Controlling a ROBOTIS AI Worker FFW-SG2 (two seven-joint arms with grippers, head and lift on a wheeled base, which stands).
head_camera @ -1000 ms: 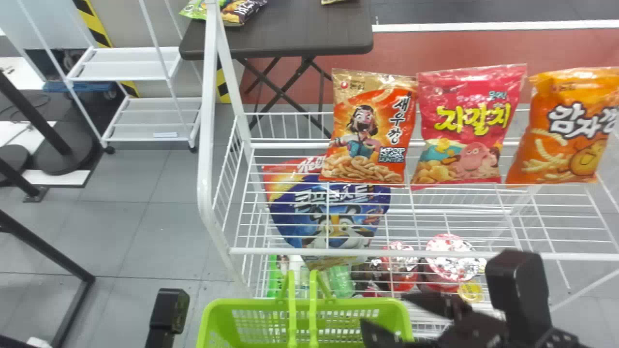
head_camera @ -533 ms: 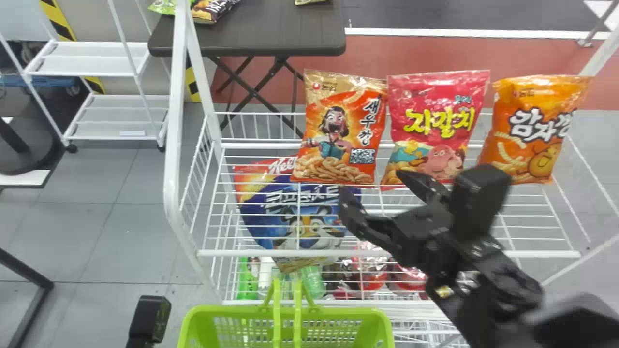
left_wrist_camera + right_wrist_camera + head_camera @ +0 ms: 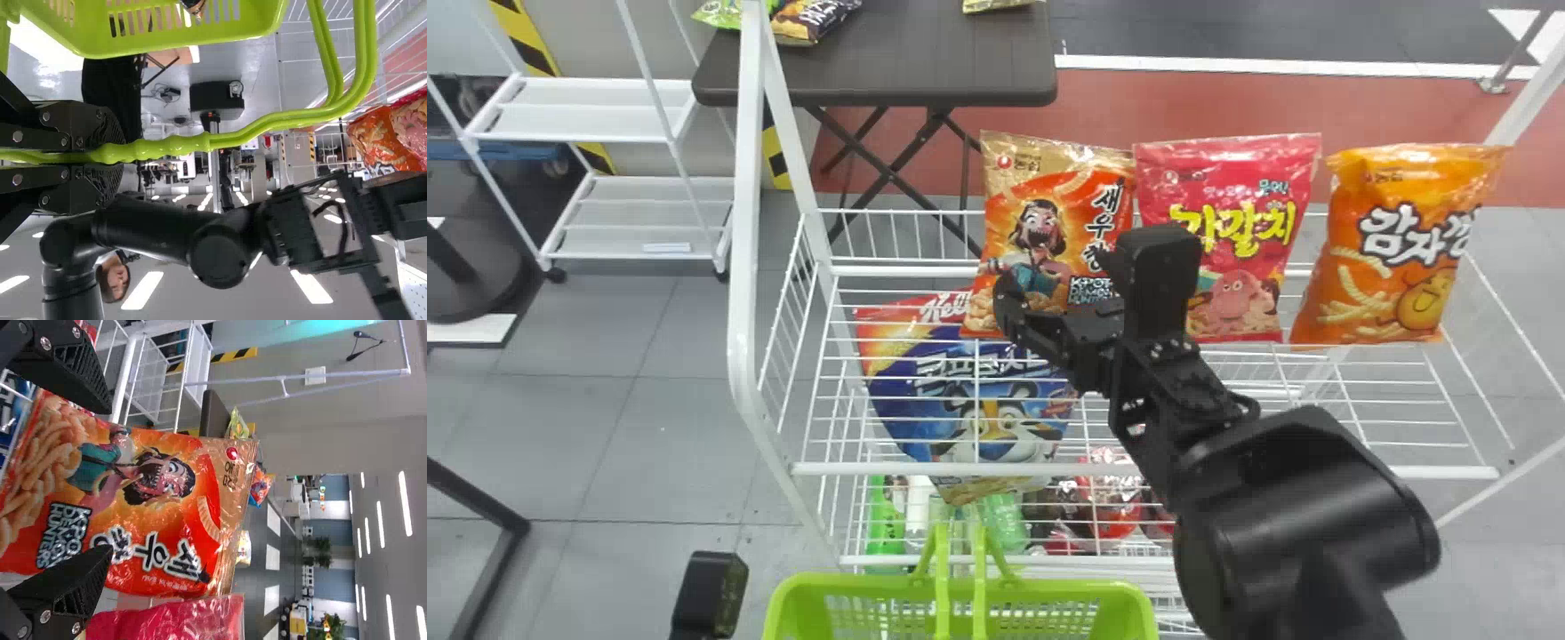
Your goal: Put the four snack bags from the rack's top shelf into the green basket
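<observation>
"Right, left to right, go. Far left?"

"White wheeled cart (image 3: 618, 200), past the rack's frame. Then left gripper (image 3: 710, 594), low, just beside the green basket (image 3: 827, 582)."

"Its hand state?"

"2 fingers pressed together on the basket handle (image 3: 267, 131)."

"Next?"

"Blue tiger-print pouch (image 3: 996, 418), seen through the white wire rack (image 3: 889, 468). Dark folding table (image 3: 925, 76) behind, snack bags on it."

"Task bags?"

"3 upright in a row on the top shelf. Gold-topped orange bag with the cartoon figure (image 3: 1040, 213) is leftmost."

"Right gripper (image 3: 1054, 274)?"

"At that bag, arm up from the bottom edge. 2 fingers spread, 1 to each side, bag between, not pinched. Contact, can't tell."

"And after it?"

"Pink bag with the octopus cartoon (image 3: 1227, 191), partly behind the gripper. Then orange fry-shaped-snack bag (image 3: 1396, 236), far right, a bit apart."
</observation>
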